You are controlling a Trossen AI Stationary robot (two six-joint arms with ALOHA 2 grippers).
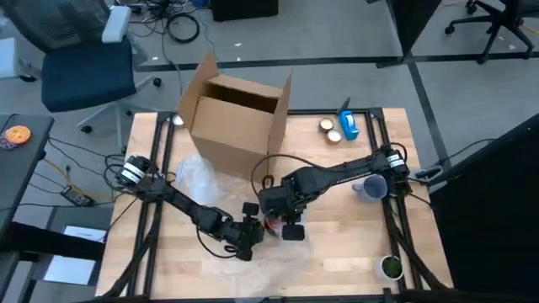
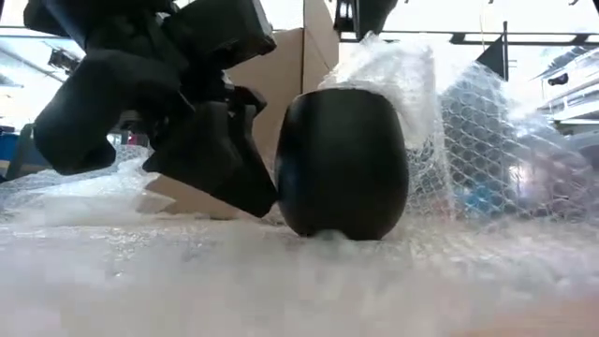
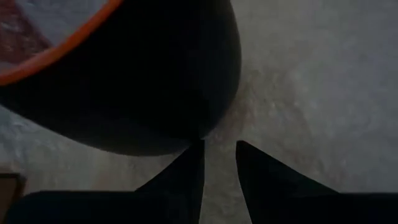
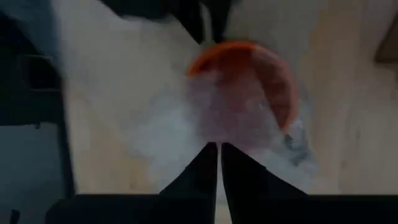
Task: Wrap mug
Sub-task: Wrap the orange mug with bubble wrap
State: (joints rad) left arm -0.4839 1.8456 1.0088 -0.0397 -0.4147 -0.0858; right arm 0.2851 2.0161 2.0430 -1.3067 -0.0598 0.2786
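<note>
Wrapping step in hand: black mug [image 2: 342, 164] upright on bubble wrap [image 2: 281, 271] mid-table, right gripper [image 4: 219, 149] above it pinching wrap over the orange rim, left gripper [image 3: 219, 152] narrowly parted beside the base; next, likely folding wrap around.

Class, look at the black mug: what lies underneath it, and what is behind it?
The black mug stands on bubble wrap. Behind it, more wrap rises, with the cardboard box farther back. The table surface beneath the wrap is hidden here.
</note>
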